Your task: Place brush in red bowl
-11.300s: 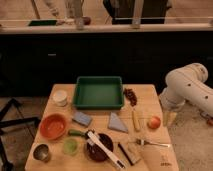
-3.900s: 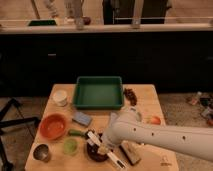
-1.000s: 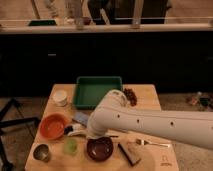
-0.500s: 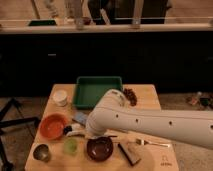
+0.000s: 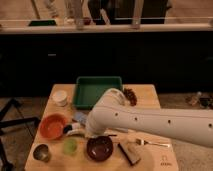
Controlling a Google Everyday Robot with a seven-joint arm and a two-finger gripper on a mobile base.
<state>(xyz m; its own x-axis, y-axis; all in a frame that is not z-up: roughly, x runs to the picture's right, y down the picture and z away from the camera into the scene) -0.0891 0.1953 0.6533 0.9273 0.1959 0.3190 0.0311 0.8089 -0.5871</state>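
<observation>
The red bowl [image 5: 52, 126] sits at the table's left side, empty. My white arm reaches in from the right across the table's middle. The gripper [image 5: 82, 131] at its end is just right of the red bowl and largely hidden by the wrist. It is shut on the brush [image 5: 74, 132], whose head pokes out leftward. The brush's dark end [image 5: 67, 129] is at the bowl's right rim. Most of the rest of the brush is hidden behind the arm.
A dark brown bowl [image 5: 100, 148] stands at the front, with a green cup [image 5: 70, 145] and a metal cup [image 5: 41, 152] to its left. A green tray [image 5: 97, 90] and a white cup [image 5: 60, 97] are at the back. A dark block [image 5: 130, 152] and a fork [image 5: 151, 144] lie at the front right.
The arm has swung a little to the left, carrying the brush's dark end closer to the red bowl's rim.
</observation>
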